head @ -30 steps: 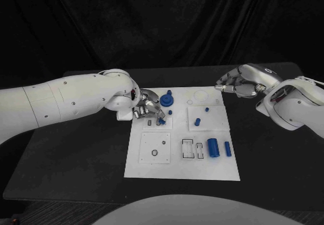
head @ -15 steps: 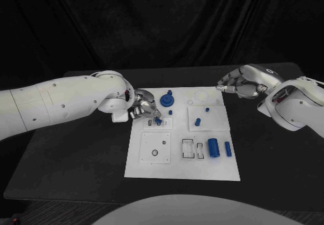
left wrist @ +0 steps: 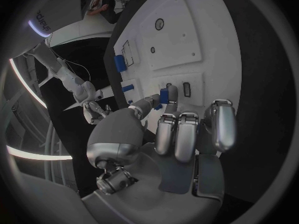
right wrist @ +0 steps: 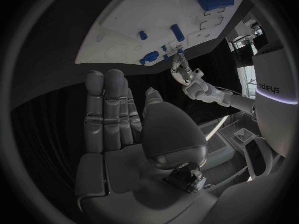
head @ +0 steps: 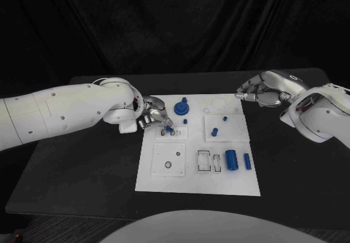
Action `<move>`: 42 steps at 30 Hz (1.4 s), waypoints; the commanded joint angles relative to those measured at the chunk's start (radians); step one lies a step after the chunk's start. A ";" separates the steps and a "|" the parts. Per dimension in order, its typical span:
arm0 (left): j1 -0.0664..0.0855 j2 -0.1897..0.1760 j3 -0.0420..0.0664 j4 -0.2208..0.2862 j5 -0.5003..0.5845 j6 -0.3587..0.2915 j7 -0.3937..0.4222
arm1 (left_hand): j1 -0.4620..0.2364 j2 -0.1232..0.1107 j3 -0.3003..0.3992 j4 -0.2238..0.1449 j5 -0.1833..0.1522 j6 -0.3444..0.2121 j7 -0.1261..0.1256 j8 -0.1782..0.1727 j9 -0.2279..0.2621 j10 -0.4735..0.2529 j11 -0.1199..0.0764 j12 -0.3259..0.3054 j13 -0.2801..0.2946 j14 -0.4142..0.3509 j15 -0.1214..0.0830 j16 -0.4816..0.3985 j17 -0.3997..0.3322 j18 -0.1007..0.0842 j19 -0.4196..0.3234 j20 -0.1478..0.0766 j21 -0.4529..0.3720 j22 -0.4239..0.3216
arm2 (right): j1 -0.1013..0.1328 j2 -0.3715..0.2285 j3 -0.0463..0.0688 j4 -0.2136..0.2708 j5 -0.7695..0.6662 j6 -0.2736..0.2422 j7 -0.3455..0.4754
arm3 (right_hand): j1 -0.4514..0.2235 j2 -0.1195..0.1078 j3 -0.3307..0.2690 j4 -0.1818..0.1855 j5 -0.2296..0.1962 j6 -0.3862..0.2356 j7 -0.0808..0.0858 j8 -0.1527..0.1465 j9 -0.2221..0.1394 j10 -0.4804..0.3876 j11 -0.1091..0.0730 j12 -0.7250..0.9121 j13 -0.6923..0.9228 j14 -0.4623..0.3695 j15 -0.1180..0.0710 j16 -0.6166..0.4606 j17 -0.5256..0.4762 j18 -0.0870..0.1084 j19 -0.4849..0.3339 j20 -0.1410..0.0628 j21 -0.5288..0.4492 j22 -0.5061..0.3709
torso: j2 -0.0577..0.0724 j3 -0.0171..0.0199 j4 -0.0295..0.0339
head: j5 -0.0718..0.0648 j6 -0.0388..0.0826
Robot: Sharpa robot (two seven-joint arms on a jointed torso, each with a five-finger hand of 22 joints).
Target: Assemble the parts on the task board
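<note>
The white task board (head: 197, 182) lies in the middle of the black table. My left hand (head: 156, 117) is at the board's upper left and pinches a small blue part (head: 169, 130) between thumb and a finger, just over the small slotted plate (head: 178, 134). The left wrist view shows that small blue part (left wrist: 164, 95) at the fingertips, next to the slots (left wrist: 186, 88). My right hand (head: 261, 93) hovers off the board's upper right corner and holds nothing; its fingers (right wrist: 112, 109) are stretched out.
On the board sit a blue gear-like piece (head: 180, 107), a tiny peg (head: 185, 121), two short pegs (head: 214, 132) (head: 224, 119), a thick blue cylinder (head: 230, 159) and a thin one (head: 247, 161). Black table lies bare around the board.
My left hand has drawn slightly to the left with the small blue part still pinched. The right hand has hardly moved.
</note>
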 commanded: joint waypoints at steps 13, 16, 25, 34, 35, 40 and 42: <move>-0.008 -0.014 0.000 0.044 -0.072 -0.069 0.001 | -0.026 0.003 0.039 -0.003 -0.004 0.015 -0.019 0.026 0.037 0.104 -0.016 0.003 0.260 0.104 -0.016 0.003 0.263 0.013 0.020 -0.010 -0.002 0.148 | -0.008 0.003 0.001 -0.003 -0.001 0.010 -0.011 | 0.005 0.005 -0.006 -0.002 -0.002 0.002 0.002 0.000 0.001 0.004 0.000 0.003 -0.001 -0.001 -0.002 -0.009 -0.002 0.005 -0.001 0.001 -0.009 -0.002 | 0.000 0.0015 -0.0011 | 0.004 0.000; -0.014 -0.015 0.000 0.045 -0.089 -0.070 0.001 | -0.029 0.005 0.044 -0.001 -0.008 0.013 -0.019 0.031 0.048 0.104 -0.017 0.003 0.260 0.104 -0.018 0.003 0.263 0.013 0.021 -0.012 -0.003 0.148 | -0.010 0.004 0.001 -0.004 -0.001 0.010 -0.011 | 0.007 0.005 -0.006 -0.003 0.000 0.002 0.002 0.000 0.001 0.003 0.000 0.003 -0.001 -0.002 -0.002 -0.009 -0.002 0.005 -0.001 0.001 -0.010 -0.003 | 0.000 0.0016 -0.0009 | 0.005 0.000; -0.030 -0.010 0.000 0.042 -0.103 -0.066 -0.001 | -0.041 0.009 0.046 0.012 -0.033 0.006 -0.020 0.038 0.065 0.104 -0.018 0.003 0.260 0.104 -0.020 0.003 0.263 0.013 0.023 -0.014 -0.006 0.149 | -0.011 0.007 0.001 -0.008 -0.001 0.010 -0.011 | 0.009 0.004 -0.006 -0.004 0.003 0.002 0.002 0.000 0.002 0.003 0.000 0.003 -0.001 -0.003 -0.002 -0.010 -0.003 0.005 -0.001 0.001 -0.011 -0.003 | 0.001 0.0001 -0.0006 | 0.007 0.000; -0.040 -0.001 0.000 0.034 -0.105 -0.076 0.002 | -0.046 0.010 0.045 0.020 -0.038 0.006 -0.020 0.040 0.070 0.104 -0.018 0.003 0.260 0.104 -0.020 0.003 0.263 0.013 0.022 -0.015 -0.009 0.147 | -0.012 0.006 0.001 -0.009 -0.001 0.009 -0.011 | 0.012 0.004 -0.006 -0.004 0.006 0.003 0.002 0.001 0.002 0.003 0.000 0.003 -0.001 -0.003 -0.002 -0.011 -0.003 0.005 -0.002 0.001 -0.014 -0.004 | 0.001 -0.0004 -0.0013 | 0.007 0.000; -0.040 -0.001 0.000 0.033 -0.105 -0.077 0.002 | -0.046 0.010 0.045 0.020 -0.038 0.006 -0.020 0.040 0.070 0.104 -0.018 0.003 0.260 0.104 -0.020 0.003 0.263 0.013 0.022 -0.015 -0.009 0.147 | -0.012 0.006 0.001 -0.009 -0.001 0.009 -0.011 | 0.012 0.004 -0.006 -0.004 0.006 0.003 0.002 0.001 0.002 0.003 0.000 0.003 -0.001 -0.003 -0.002 -0.011 -0.003 0.005 -0.002 0.001 -0.014 -0.004 | 0.001 -0.0003 -0.0012 | 0.007 0.000; -0.041 -0.001 0.000 0.034 -0.105 -0.079 0.003 | -0.054 0.011 0.044 0.029 -0.043 -0.001 -0.019 0.036 0.071 0.104 -0.018 0.003 0.260 0.104 -0.020 0.003 0.263 0.015 0.019 -0.015 -0.014 0.145 | -0.012 0.007 0.001 -0.011 -0.001 0.010 -0.011 | 0.012 0.004 -0.006 -0.004 0.006 0.003 0.002 0.001 0.002 0.003 0.000 0.003 -0.001 -0.003 -0.002 -0.011 -0.003 0.005 -0.002 0.001 -0.014 -0.004 | 0.001 -0.0003 -0.0007 | 0.006 0.000; -0.041 -0.002 0.000 0.035 -0.105 -0.082 0.004 | -0.057 0.010 0.043 0.033 -0.047 -0.004 -0.018 0.034 0.072 0.104 -0.017 0.003 0.260 0.104 -0.020 0.003 0.263 0.015 0.017 -0.015 -0.017 0.144 | -0.013 0.007 0.001 -0.011 -0.001 0.010 -0.011 | 0.012 0.004 -0.006 -0.004 0.006 0.003 0.002 0.001 0.002 0.003 0.000 0.003 -0.001 -0.003 -0.002 -0.011 -0.003 0.005 -0.002 0.001 -0.014 -0.004 | 0.001 -0.0003 -0.0003 | 0.006 0.000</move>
